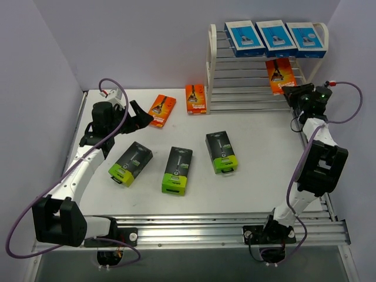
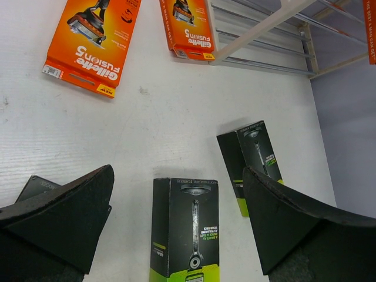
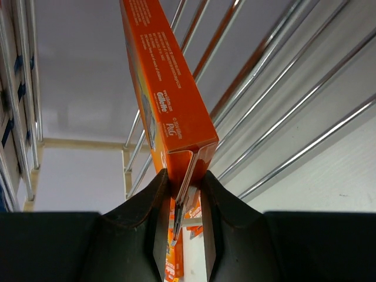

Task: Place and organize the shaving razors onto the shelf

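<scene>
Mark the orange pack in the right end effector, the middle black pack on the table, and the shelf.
orange pack (image 1: 279, 74): top external view, printed front.
middle black pack (image 1: 178, 167): top external view, front centre.
shelf (image 1: 210, 70): top external view, left cream upright.

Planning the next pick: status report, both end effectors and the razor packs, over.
Right end effector shut on flat orange razor pack, at cream-white wire-rod shelf. Left end effector open, over black lime-ended pack. Nothing blocking seen.
</scene>
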Motion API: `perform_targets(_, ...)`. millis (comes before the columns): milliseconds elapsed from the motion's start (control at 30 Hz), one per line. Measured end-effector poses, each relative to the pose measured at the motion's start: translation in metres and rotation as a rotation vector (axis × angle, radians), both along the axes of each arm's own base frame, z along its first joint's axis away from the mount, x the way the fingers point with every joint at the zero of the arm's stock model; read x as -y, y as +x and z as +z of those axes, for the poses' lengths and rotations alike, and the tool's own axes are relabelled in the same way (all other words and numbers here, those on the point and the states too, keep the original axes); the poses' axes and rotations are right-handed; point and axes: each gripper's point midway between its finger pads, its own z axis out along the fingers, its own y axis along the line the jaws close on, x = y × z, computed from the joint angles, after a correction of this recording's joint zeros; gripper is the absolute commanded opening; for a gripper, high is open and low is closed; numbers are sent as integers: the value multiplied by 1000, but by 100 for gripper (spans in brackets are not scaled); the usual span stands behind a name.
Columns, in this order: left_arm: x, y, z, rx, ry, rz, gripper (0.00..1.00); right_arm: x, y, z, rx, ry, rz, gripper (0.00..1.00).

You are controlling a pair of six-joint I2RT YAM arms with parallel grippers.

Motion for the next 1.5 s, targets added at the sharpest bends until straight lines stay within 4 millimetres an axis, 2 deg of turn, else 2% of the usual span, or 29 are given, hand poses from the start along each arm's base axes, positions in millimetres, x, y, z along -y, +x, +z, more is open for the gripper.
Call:
perform_targets(200, -1, 2, -6, -20, -7, -6, 100, 12, 19, 9, 13, -24, -3, 0)
perform_targets(233, 0, 2, -7, -23, -8, -10, 94, 15, 21, 9, 12, -26, -3, 0)
perform_targets(367, 3, 0, -11, -36, -9, -27, 93, 25, 30, 8, 13, -37, -10, 0)
perform_targets(800, 7, 0, -14, -53, -18, -51, 93, 35, 45, -11, -19, -40, -8, 0)
perform_targets(1233, 9, 1, -19, -69, -19, -58, 93, 42, 48, -10, -8, -47, -8, 1)
perform_targets(1267, 9, 1, -19, -69, -20, -59, 93, 43, 49, -10, -4, -46, -10, 2)
perform_targets(1367, 9, 1, -20, -72, -20, -62, 93, 45, 50, -10, 2, -45, -12, 16)
perform_targets(1400, 9, 1, -21, -74, -20, -62, 93, 46, 51, -10, 5, -45, -13, 27)
perform_targets(1500, 10, 2, -24, -82, -21, -65, 93, 48, 53, -10, 17, -38, -17, 42)
